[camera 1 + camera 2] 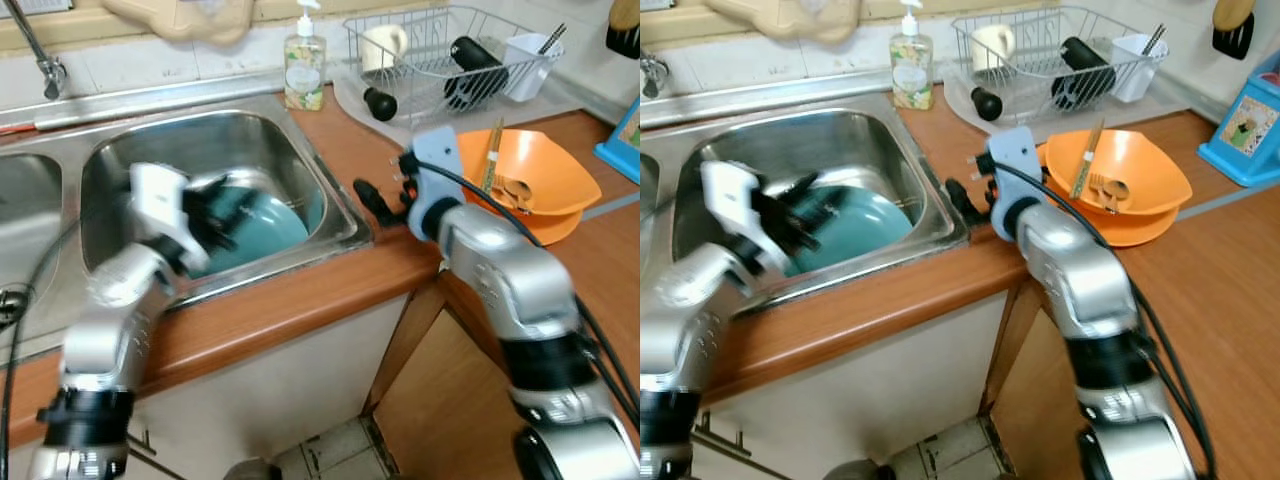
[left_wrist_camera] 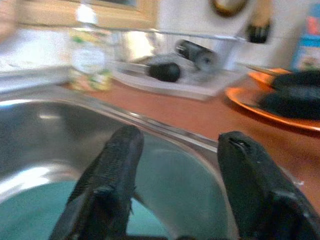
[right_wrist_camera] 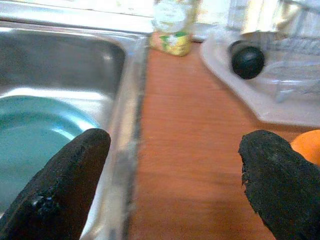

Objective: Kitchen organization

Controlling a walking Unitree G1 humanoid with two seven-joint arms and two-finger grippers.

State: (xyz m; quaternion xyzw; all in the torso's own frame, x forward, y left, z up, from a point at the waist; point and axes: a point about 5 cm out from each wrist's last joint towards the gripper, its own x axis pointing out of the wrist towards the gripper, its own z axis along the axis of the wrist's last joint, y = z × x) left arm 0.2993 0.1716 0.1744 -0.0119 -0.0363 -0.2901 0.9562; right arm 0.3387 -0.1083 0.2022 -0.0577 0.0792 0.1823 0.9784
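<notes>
Left claw [image 1: 215,215] spread over teal plate [image 1: 265,225].

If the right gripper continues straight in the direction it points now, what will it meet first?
Probably nothing close: the right gripper, fingers open, points along the bare wooden counter beside the sink's rim. Farther on stands the soap bottle, likely the first thing met, though depth is unclear.
</notes>
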